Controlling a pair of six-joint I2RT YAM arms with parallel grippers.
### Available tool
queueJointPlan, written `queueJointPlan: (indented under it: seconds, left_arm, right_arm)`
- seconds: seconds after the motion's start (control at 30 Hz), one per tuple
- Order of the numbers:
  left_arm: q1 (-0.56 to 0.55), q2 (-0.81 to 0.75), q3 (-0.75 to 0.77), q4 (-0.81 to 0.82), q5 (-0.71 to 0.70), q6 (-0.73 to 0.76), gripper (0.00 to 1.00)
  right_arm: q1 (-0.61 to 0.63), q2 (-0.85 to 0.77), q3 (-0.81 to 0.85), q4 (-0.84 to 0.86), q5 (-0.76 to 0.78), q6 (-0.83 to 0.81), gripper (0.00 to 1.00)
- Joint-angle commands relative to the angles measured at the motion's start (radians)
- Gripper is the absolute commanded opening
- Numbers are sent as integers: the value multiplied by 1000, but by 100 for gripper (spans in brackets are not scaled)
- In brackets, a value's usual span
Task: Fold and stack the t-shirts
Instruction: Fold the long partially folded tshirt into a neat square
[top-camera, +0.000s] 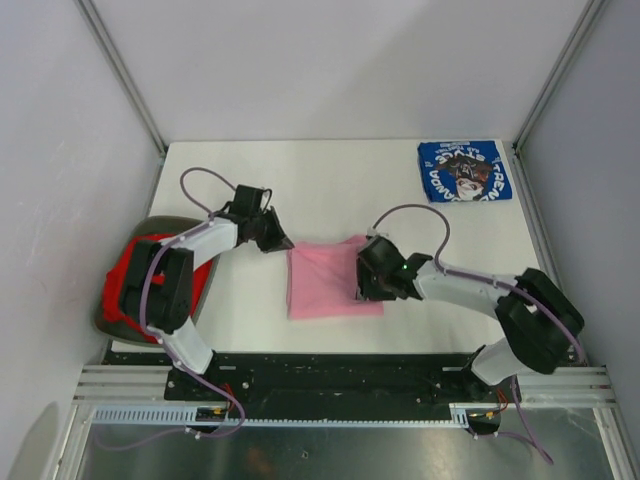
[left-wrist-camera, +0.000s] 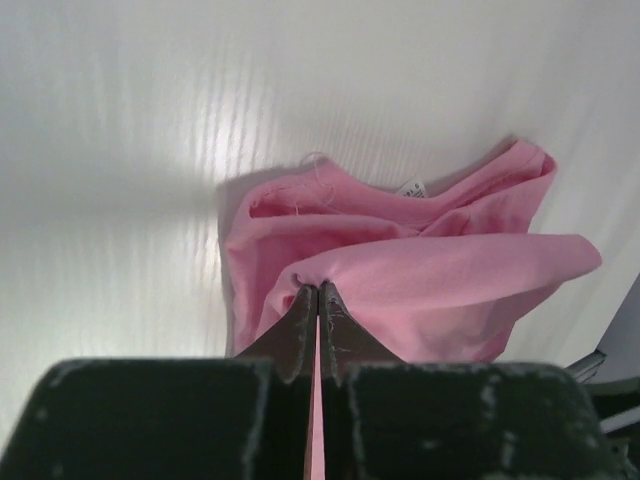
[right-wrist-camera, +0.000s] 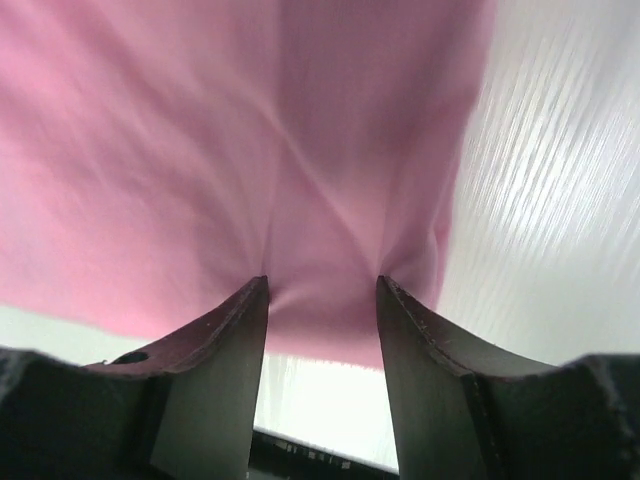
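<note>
Clamping the pink t-shirt (left-wrist-camera: 420, 270), left pincer (left-wrist-camera: 317, 290) closed; only wrist view shows right pincer (right-wrist-camera: 322, 285) parted.

Top external: high, behind the arm bases, looking down on the whole counter (top-camera: 330, 170). Left wrist: close, low past left pincer (left-wrist-camera: 318, 292), facing pink t-shirt (left-wrist-camera: 420, 260). Right wrist: very close past right pincer (right-wrist-camera: 322, 284), pink cloth fills frame. All three share that shirt.

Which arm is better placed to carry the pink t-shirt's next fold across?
Left. The left claw is shut on a pinched edge of the plain light pink cloth t-shirt; the right claw stands open at the shirt's edge, probably gripping nothing.
</note>
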Motion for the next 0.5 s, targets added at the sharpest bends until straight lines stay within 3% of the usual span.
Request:
queueJointPlan:
  seconds: [0.0, 0.27, 0.4, 0.47]
  left_arm:
    - [8, -114, -67, 14, -62, 32, 0]
    - [18, -100, -24, 12, -70, 28, 8]
    - [37, -96, -8, 12, -88, 30, 19]
    - [48, -114, -10, 10, -103, 37, 30]
  right_arm:
    - [70, -122, -33, -73, 112, 91, 52]
    - [-62, -159, 25, 31, 118, -45, 54]
    - [-114, -94, 79, 112, 89, -109, 53]
    - [-122, -53, 113, 132, 84, -132, 51]
